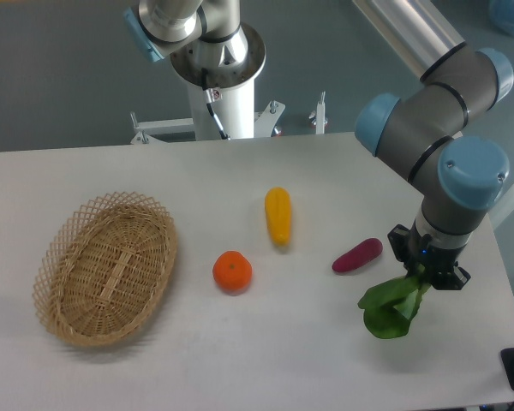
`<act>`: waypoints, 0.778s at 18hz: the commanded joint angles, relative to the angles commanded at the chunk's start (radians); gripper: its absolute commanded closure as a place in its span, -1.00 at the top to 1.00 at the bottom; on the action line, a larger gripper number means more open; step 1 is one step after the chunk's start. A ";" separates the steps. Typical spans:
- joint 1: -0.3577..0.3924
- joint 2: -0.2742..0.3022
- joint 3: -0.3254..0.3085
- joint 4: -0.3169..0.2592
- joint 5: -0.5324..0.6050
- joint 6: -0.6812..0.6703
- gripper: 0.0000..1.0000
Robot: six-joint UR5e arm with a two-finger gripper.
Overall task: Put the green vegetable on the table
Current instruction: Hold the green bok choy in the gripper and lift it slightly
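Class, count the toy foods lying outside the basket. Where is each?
4: yellow vegetable centre, orange fruit near it, purple vegetable right, green vegetable in the gripper.

The counter (240, 360) is seen as a plain white matt surface, smooth and without gloss. The basket (105, 268) is woven from tan wicker — open lattice at the rim, tighter weave in the middle, rough in texture. A smooth, plastic-like finish is shown by the green vegetable (389, 311), the purple vegetable (357, 255), the yellow vegetable (277, 215) and the orange fruit (232, 271) — faint sheen on each. The arm (441, 128) is finished in matt grey with smooth light-blue caps; the black fingers (450, 276) look matt.
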 joint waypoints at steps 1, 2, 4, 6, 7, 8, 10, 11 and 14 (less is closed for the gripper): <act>-0.003 -0.002 0.006 0.000 0.000 -0.003 -0.83; -0.005 -0.002 0.009 0.000 -0.002 -0.003 -0.83; -0.006 -0.003 0.012 0.000 -0.012 -0.003 -0.82; -0.008 -0.002 0.011 0.000 -0.023 -0.005 -0.82; -0.015 -0.003 0.011 0.000 -0.023 -0.005 -0.82; -0.021 -0.003 0.011 0.000 -0.025 -0.005 -0.82; -0.028 -0.009 0.011 0.000 -0.023 -0.006 -0.81; -0.029 -0.009 0.011 0.000 -0.023 -0.006 -0.81; -0.029 -0.006 0.002 -0.003 -0.017 -0.005 -0.80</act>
